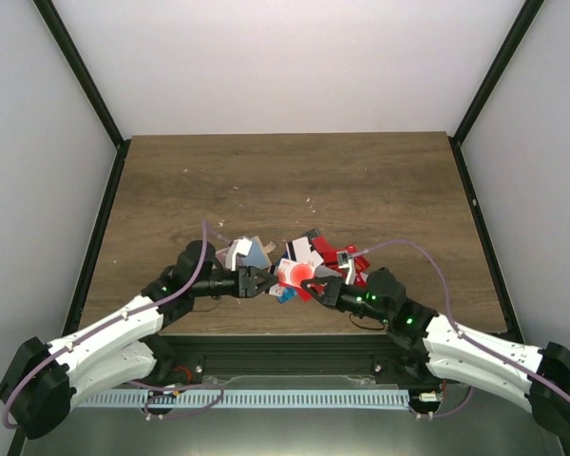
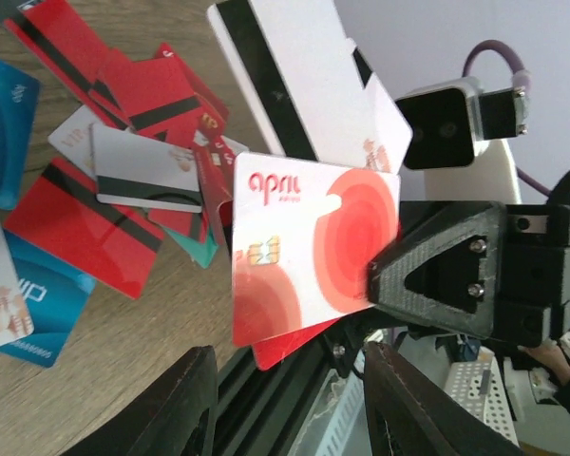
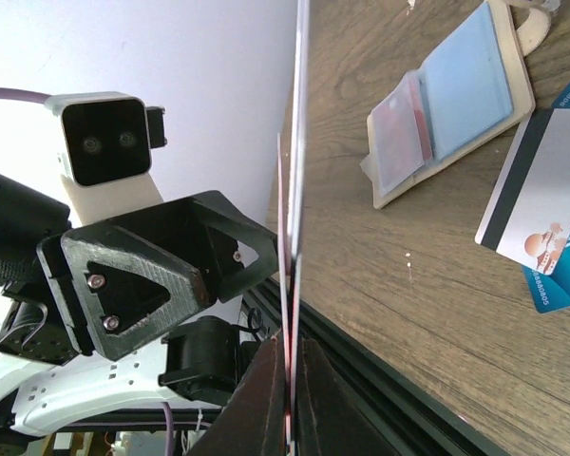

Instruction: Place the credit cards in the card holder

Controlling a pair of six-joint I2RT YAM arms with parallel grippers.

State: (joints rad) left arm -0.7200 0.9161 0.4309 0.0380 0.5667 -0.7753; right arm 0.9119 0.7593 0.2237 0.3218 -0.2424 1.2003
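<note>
My right gripper (image 1: 311, 286) (image 3: 290, 350) is shut on a few credit cards stacked together, lifted well above the table near its front edge. The front one is a white and red card (image 1: 294, 274) (image 2: 309, 252) with a chip. Behind it are a red card and a white one with a black stripe (image 2: 294, 90). In the right wrist view they show edge-on. My left gripper (image 1: 259, 283) (image 2: 290, 408) faces them, open and holding nothing. The card holder (image 1: 244, 253) (image 3: 451, 100) lies unfolded on the table behind it. A heap of cards (image 1: 331, 258) (image 2: 123, 180) lies to the right.
The black rail of the table's front edge (image 3: 389, 380) runs right under both grippers. A white striped card (image 3: 541, 204) and a blue one (image 3: 562, 280) lie loose beside the card holder. Enclosure walls stand at both sides and at the back.
</note>
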